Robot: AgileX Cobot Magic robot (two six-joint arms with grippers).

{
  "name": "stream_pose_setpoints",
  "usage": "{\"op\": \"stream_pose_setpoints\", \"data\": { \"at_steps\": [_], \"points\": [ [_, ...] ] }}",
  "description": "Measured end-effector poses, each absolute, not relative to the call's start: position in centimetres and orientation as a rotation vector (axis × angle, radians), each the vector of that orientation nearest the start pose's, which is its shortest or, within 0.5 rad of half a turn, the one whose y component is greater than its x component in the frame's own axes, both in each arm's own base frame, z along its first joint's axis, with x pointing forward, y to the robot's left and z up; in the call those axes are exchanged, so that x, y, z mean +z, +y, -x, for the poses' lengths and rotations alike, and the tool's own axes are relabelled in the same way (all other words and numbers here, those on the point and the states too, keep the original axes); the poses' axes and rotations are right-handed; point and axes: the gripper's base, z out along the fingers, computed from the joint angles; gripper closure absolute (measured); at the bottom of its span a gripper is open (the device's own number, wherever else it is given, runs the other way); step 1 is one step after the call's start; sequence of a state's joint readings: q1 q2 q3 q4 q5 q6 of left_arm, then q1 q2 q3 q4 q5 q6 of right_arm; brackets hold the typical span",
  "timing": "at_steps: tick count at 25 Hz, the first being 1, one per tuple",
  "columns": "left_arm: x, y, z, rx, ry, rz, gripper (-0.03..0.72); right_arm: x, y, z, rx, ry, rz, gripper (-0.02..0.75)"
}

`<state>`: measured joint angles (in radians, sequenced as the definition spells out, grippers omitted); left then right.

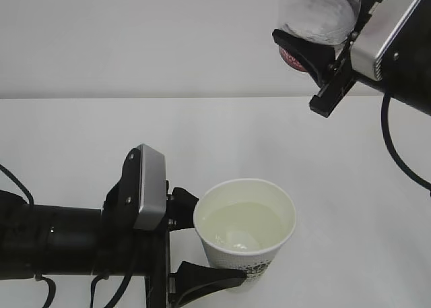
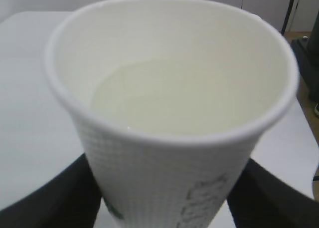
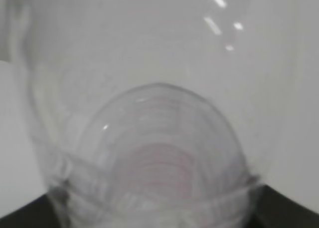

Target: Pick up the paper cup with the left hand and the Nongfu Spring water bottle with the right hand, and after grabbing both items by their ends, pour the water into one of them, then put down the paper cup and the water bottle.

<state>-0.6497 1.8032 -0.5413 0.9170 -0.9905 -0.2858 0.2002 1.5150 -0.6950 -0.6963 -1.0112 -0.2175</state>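
- White paper cup (image 1: 245, 232), tapered, with a rolled rim and a fine dimpled wall, low in the middle of the exterior view, above a plain white table (image 1: 81, 133).
- Inside the cup, pale clear water (image 1: 241, 226), filling the lower part; smooth inner wall bare above it.
- Dark green mark and grey lettering low on the cup's outer side (blurred in the left wrist view).
- Left hand (image 1: 210, 244), black and two-fingered, reaching in from the left edge with a grey rectangular plate (image 1: 149, 187) on its wrist; fingers (image 1: 205, 279) clamped on the cup's wall, one on either side.
- Nongfu Spring water bottle (image 1: 315, 15), clear ribbed plastic, at the top right edge, well apart from the cup and higher; a patch of red label at its lower left.
- Right hand (image 1: 322, 48), black, on a grey-plated arm, fingers closed around the bottle's body.
- Right wrist view: rounded transparent ribs filling the picture, faint pink showing through, dark finger tips in both bottom corners.
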Motion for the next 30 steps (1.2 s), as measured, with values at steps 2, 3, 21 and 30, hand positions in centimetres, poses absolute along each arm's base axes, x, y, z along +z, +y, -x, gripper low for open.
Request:
{"op": "stream_pose_setpoints", "data": {
  "at_steps": [2,3,21,30],
  "points": [
    [13.87,-21.88,-18.74,-0.932,1.477,-1.331,0.153,26.73,10.8,-28.36,0.073,1.069,0.969,0.326],
    [13.95,-21.9,-18.72,-0.939,1.469,-1.327,0.153,26.73,10.8,-28.36,0.087,1.078,0.959,0.326],
    [14.36,-22.04,-18.59,-0.971,1.423,-1.312,0.153,26.7,10.79,-28.38,0.279,1.191,0.83,0.326],
    [14.36,-22.04,-18.59,-0.969,1.422,-1.313,0.153,26.16,10.61,-28.62,0.296,1.281,0.805,0.326]
  ]
}}
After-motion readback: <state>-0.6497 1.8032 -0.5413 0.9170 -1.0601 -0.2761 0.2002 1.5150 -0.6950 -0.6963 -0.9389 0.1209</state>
